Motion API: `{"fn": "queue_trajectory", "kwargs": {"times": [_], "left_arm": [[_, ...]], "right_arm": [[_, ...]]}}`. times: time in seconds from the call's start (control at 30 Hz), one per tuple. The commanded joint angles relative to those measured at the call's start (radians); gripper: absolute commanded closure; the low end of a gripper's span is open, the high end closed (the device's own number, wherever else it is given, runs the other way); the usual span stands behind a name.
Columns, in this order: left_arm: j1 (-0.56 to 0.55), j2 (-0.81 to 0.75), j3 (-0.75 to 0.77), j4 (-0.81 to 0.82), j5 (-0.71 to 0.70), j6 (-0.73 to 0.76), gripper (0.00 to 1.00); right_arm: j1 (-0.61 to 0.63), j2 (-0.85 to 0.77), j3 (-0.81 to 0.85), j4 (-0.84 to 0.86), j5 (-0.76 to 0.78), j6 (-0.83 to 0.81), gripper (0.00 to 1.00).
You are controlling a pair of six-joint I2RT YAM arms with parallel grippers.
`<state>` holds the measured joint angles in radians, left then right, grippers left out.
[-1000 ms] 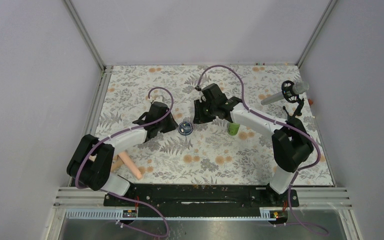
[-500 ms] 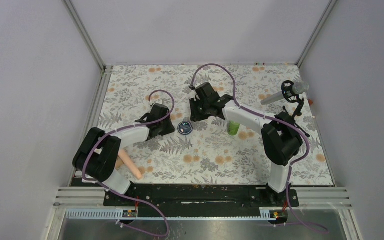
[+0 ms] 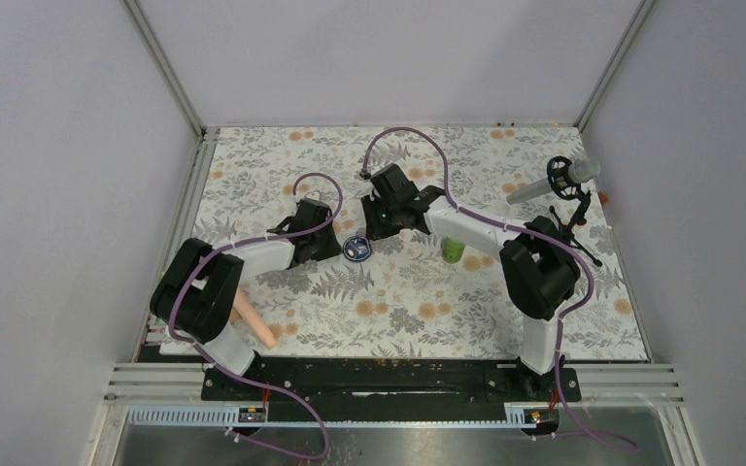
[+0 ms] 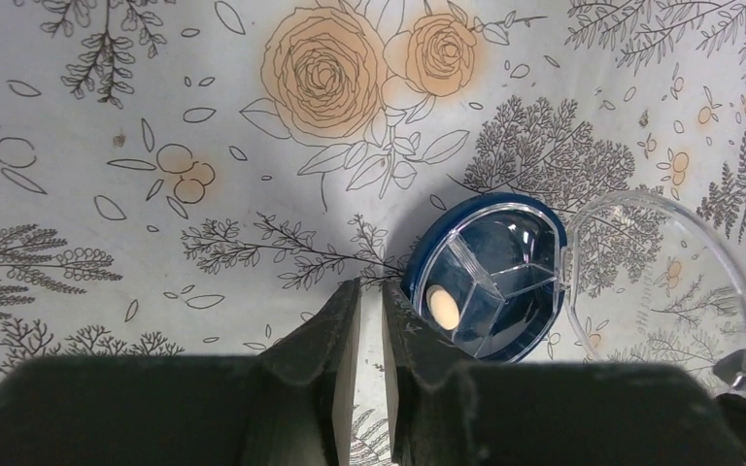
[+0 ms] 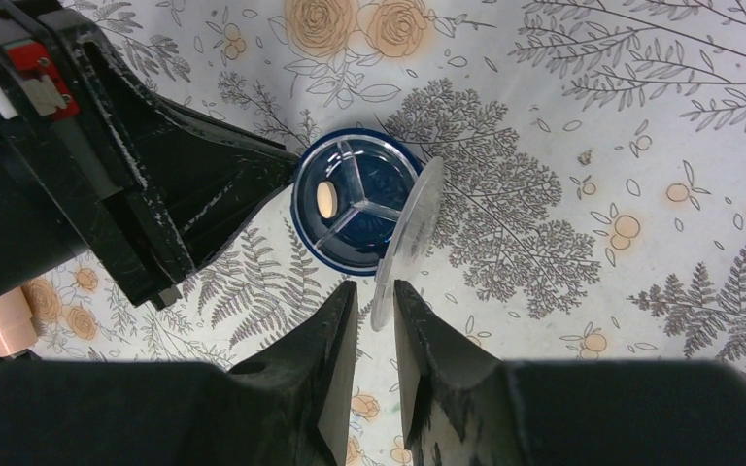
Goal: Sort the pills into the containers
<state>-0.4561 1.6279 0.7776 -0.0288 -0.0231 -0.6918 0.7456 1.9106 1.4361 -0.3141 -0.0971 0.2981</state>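
Observation:
The shallow dark-blue jar (image 3: 356, 248) (image 4: 505, 243) (image 5: 374, 180) lies mid-table with its clear hinged lid (image 4: 661, 277) (image 5: 410, 243) swung open. One pale pill (image 4: 440, 304) (image 5: 325, 201) rests in one of its compartments. My left gripper (image 4: 369, 286) (image 3: 333, 245) is shut and empty, its tips just left of the jar's rim. My right gripper (image 5: 376, 286) (image 3: 374, 225) is shut just behind the jar. The lid's edge shows in the narrow slit between its tips, and I cannot tell whether it is pinched. The green bottle (image 3: 454, 250) stands upright to the right.
A peach-pink rod (image 3: 253, 320) lies by the left arm's base. A microphone (image 3: 554, 183) on a small stand sits at the right rear. White walls with metal rails enclose the floral mat (image 3: 398, 301).
My left gripper has closed the last bit and its arm has drawn in toward the jar. The right gripper has shifted left, staying shut. The jar has slid slightly left.

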Motion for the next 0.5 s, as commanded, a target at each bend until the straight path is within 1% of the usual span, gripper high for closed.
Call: {"fn": "queue_trajectory", "kwargs": {"times": [0.0, 0.1, 0.13, 0.2, 0.23, 0.27, 0.3, 0.37, 0.47], "left_arm": [[0.005, 0.028, 0.022, 0.047, 0.056, 0.006, 0.86], [0.004, 0.030, 0.013, 0.057, 0.058, 0.001, 0.86], [0.004, 0.028, 0.012, 0.060, 0.059, -0.001, 0.86], [0.005, 0.027, 0.009, 0.062, 0.061, -0.003, 0.86], [0.005, 0.025, 0.009, 0.063, 0.062, -0.004, 0.86], [0.007, 0.023, 0.007, 0.064, 0.061, -0.006, 0.86], [0.009, 0.019, 0.005, 0.064, 0.059, -0.009, 0.86], [0.016, 0.004, -0.008, 0.073, 0.048, -0.024, 0.86], [0.032, -0.027, -0.029, 0.090, 0.054, -0.039, 0.86]], "right_arm": [[0.034, 0.025, 0.058, -0.002, -0.004, -0.024, 0.73], [0.047, 0.044, 0.078, -0.013, -0.014, -0.028, 0.72], [0.050, 0.053, 0.083, -0.014, -0.025, -0.027, 0.70], [0.051, 0.069, 0.087, -0.009, -0.062, -0.023, 0.61], [0.051, 0.073, 0.080, 0.005, -0.084, -0.012, 0.53], [0.051, 0.078, 0.069, 0.026, -0.102, 0.002, 0.48], [0.050, 0.080, 0.058, 0.047, -0.120, 0.015, 0.45], [0.051, 0.076, 0.039, 0.076, -0.144, 0.040, 0.43], [0.047, 0.062, 0.034, 0.079, -0.115, 0.054, 0.43]]}}
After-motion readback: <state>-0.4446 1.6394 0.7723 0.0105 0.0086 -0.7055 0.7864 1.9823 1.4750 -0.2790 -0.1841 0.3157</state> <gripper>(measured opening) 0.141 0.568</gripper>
